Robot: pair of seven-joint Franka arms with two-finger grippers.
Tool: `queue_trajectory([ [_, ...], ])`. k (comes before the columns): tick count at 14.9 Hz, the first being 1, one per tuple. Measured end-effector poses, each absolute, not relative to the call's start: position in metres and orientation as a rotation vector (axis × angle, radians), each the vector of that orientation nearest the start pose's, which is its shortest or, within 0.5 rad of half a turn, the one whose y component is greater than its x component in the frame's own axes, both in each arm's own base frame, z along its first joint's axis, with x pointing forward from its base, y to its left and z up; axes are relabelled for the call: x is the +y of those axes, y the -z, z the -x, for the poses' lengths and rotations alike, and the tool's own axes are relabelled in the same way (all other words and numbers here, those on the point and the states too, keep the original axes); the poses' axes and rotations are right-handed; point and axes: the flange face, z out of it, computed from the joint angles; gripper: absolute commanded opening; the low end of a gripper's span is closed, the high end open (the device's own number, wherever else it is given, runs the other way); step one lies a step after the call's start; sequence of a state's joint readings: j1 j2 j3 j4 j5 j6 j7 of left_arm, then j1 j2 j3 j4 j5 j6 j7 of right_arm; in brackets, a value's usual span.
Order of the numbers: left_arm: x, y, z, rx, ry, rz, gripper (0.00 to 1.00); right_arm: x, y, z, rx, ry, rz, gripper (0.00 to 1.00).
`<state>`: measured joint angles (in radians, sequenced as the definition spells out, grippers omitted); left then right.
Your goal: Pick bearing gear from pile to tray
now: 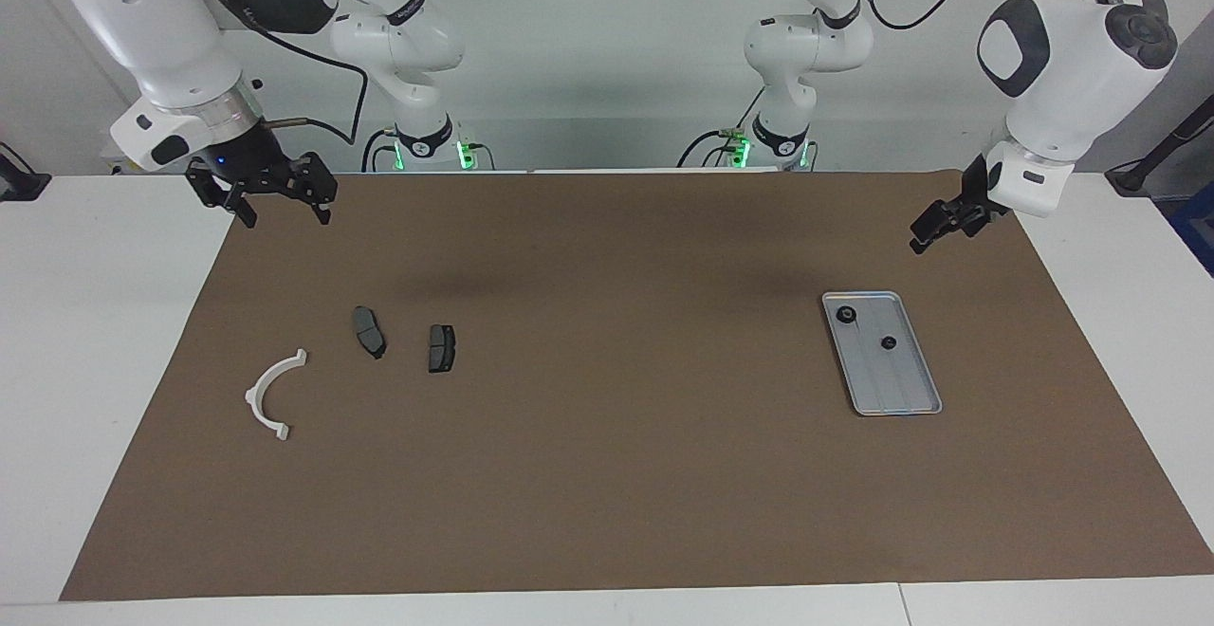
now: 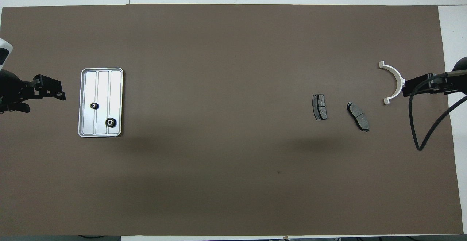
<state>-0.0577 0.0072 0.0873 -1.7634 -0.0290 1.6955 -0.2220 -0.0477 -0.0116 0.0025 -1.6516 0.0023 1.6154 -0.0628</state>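
Observation:
The silver ribbed tray [image 1: 901,389] [image 2: 102,84] lies toward the left arm's end of the table. Two small black bearing gears [image 1: 845,315] [image 1: 889,342] [image 2: 94,105] [image 2: 110,122] rest inside it. The pile lies toward the right arm's end: a white curved bracket [image 1: 254,396] [image 2: 394,69] and two dark brake pads [image 1: 369,331] [image 1: 441,348] [image 2: 358,116] [image 2: 320,107]. My left gripper [image 1: 920,242] [image 2: 47,100] hangs open and empty above the mat, beside the tray. Raised over the mat's edge near its own base, my right gripper [image 1: 287,218] [image 2: 406,87] is open and empty.
A brown mat [image 1: 607,474] covers most of the white table. A black cable [image 2: 416,124] loops down from the right arm near the bracket. The wide stretch of mat between pile and tray holds nothing.

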Motion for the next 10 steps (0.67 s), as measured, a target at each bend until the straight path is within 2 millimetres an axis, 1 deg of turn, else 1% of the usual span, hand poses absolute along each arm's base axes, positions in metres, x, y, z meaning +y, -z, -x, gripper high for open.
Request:
queue_trajectory([
  [5, 0.012, -0.542, -0.557, -0.398, -0.117, 3.135, 1.0, -0.028, -0.597, -0.552, 0.012, -0.041, 3.166, 1.0],
  [10, -0.003, -0.543, -0.557, -0.355, -0.114, 3.139, 1.0, -0.029, -0.597, -0.552, 0.03, -0.041, 3.177, 1.0],
])
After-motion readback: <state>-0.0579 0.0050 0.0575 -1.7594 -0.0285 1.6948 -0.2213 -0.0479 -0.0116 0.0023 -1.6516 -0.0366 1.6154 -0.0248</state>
